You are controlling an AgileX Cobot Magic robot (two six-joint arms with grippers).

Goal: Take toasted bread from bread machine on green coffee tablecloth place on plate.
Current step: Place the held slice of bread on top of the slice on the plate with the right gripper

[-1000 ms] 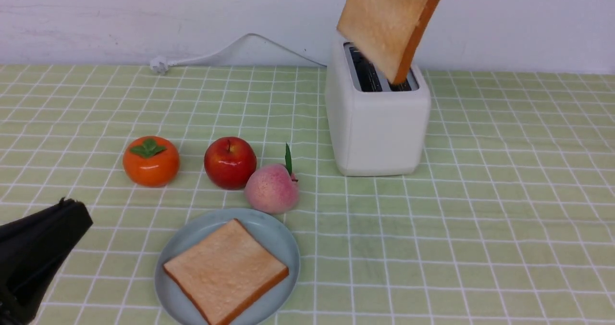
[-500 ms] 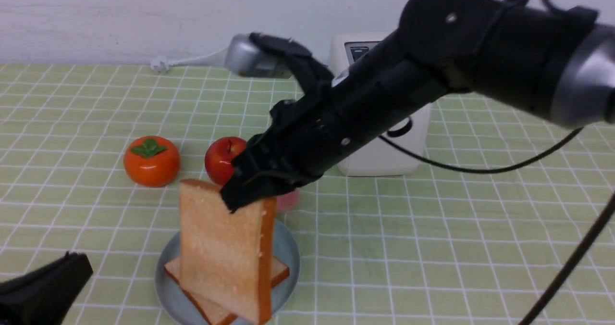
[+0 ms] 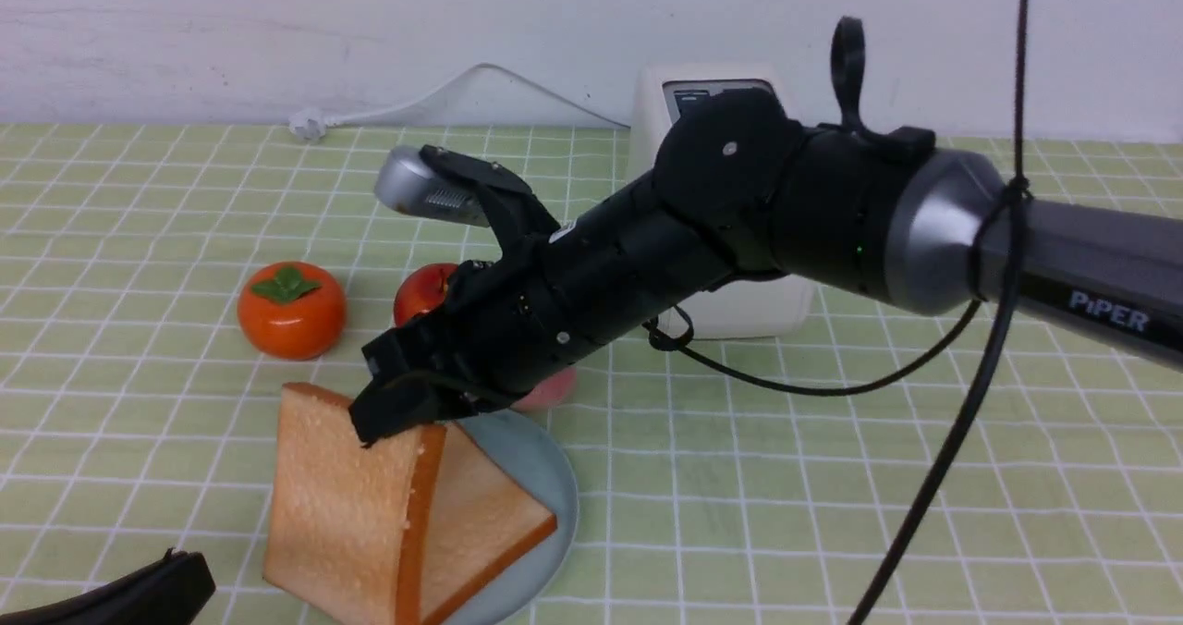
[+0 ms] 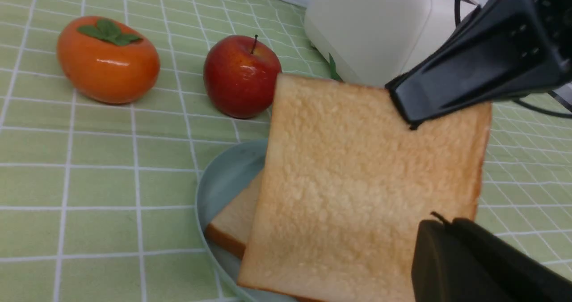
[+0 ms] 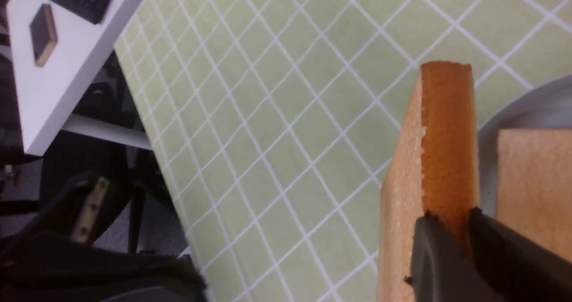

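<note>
The right hand clenched the second slice of toasted bread by a top corner, tilted over the plate and first slice; placing seemed underway, needing it laid flat, then released.

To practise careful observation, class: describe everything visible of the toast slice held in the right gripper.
The held toast slice is square and thick, with a porous golden-tan face and darker orange-brown crust. It hangs steeply tilted at the left side of the pale blue-grey plate, partly hiding the flat slice. The right gripper pinches its top corner. Bottom contact unclear.
</note>
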